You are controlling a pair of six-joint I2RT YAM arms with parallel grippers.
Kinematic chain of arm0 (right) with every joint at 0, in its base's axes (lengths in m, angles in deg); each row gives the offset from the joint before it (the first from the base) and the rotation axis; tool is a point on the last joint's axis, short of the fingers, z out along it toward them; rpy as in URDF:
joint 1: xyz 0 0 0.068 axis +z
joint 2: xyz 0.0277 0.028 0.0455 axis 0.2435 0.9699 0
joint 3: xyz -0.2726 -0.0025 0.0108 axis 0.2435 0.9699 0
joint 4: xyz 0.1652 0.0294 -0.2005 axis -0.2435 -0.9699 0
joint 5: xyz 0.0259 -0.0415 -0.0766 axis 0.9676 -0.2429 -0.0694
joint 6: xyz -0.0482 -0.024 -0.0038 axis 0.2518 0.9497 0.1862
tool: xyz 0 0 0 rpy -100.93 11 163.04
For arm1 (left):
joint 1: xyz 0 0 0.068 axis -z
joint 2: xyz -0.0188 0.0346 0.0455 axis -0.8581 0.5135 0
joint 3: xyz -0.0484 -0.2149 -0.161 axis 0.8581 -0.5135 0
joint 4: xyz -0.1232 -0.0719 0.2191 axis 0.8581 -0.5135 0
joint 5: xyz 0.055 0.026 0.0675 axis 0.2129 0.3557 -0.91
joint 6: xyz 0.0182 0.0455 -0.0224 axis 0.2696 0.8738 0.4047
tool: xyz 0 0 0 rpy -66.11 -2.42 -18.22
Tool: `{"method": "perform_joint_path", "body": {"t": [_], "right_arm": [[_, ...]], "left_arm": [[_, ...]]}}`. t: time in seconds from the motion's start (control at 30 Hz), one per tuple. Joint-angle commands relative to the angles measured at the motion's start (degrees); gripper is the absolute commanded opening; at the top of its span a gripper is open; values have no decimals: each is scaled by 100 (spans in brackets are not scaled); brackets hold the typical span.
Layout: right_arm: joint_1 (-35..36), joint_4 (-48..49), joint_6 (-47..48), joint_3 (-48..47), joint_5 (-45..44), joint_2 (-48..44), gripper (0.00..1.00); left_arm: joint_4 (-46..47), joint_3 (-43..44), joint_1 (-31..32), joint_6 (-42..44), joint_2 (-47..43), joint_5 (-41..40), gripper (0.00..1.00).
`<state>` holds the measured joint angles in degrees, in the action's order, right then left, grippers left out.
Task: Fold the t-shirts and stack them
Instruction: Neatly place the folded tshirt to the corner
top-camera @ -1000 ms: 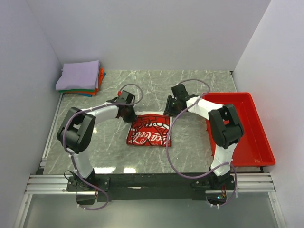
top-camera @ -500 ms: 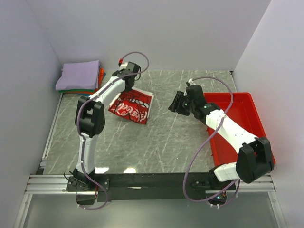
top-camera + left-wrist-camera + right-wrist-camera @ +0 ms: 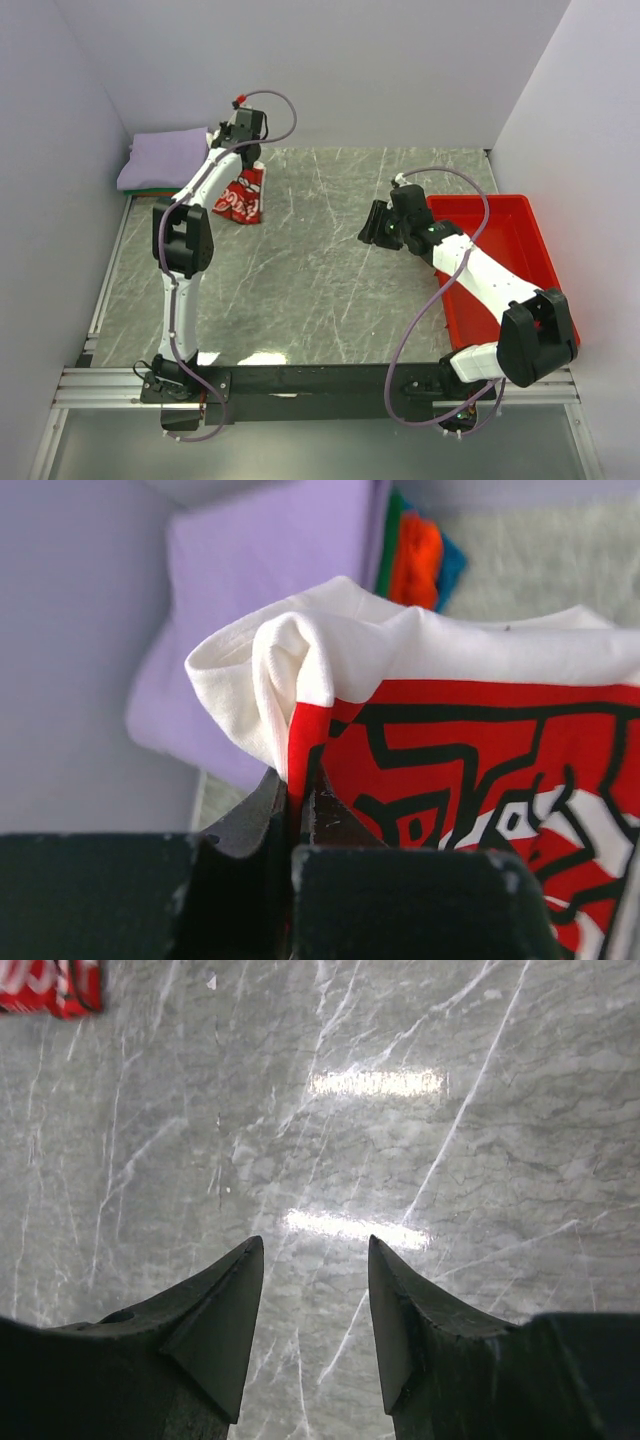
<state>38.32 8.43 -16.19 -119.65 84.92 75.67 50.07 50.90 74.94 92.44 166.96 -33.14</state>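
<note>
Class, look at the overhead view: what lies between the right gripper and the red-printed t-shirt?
Only bare marble table separates the right gripper from the t-shirt; the top view shows it.

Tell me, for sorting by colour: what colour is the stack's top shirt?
The top shirt is lavender, clearest in the top external view.

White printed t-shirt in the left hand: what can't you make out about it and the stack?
- Top view: whether the white, red-printed cloth t-shirt touches the table; height unreadable.
- Left wrist view: its folds, bunched at the left hand, cut off at right edge.
- Both: tees under the folded lavender t-shirt, covered by it.
</note>
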Motion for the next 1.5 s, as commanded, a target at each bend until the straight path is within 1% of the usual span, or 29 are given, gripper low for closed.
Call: {"method": "perform_joint_path", "body": {"t": [0.0, 0.1, 0.13, 0.27, 0.33, 0.5, 0.63, 0.73, 0.9, 1.07, 1.47], "right_arm": [[56, 167, 86, 40, 109, -208, 53], [91, 237, 77, 136, 153, -199, 53], [108, 281, 77, 171, 188, -191, 53], [117, 316, 77, 268, 215, -129, 52], [126, 316, 68, 251, 241, -68, 52], [135, 307, 77, 180, 303, 64, 51], [135, 307, 68, 189, 268, 91, 51], [135, 316, 77, 189, 241, 108, 51], [144, 299, 68, 189, 189, 126, 50], [135, 334, 59, 198, 171, 126, 50], [135, 360, 50, 242, 118, 152, 50]], "left_arm": [[1072, 693, -115, 1299, 165, -326, 0], [1378, 1221, -212, 1826, 473, -370, 0], [1615, 1396, -230, 2089, 587, -379, 0], [2064, 1731, -318, 2530, 790, -379, 0], [2127, 1846, -353, 2601, 790, -327, 0], [2399, 1714, -371, 2759, 580, -160, 0], [2241, 1925, -388, 2768, 509, -10, 0], [2145, 1864, -388, 2637, 325, 122, 0], [2083, 1723, -388, 2689, 88, 157, 0], [2135, 1468, -388, 2680, -264, 210, 0], [2267, 1055, -388, 2786, -721, 210, 0]]}}
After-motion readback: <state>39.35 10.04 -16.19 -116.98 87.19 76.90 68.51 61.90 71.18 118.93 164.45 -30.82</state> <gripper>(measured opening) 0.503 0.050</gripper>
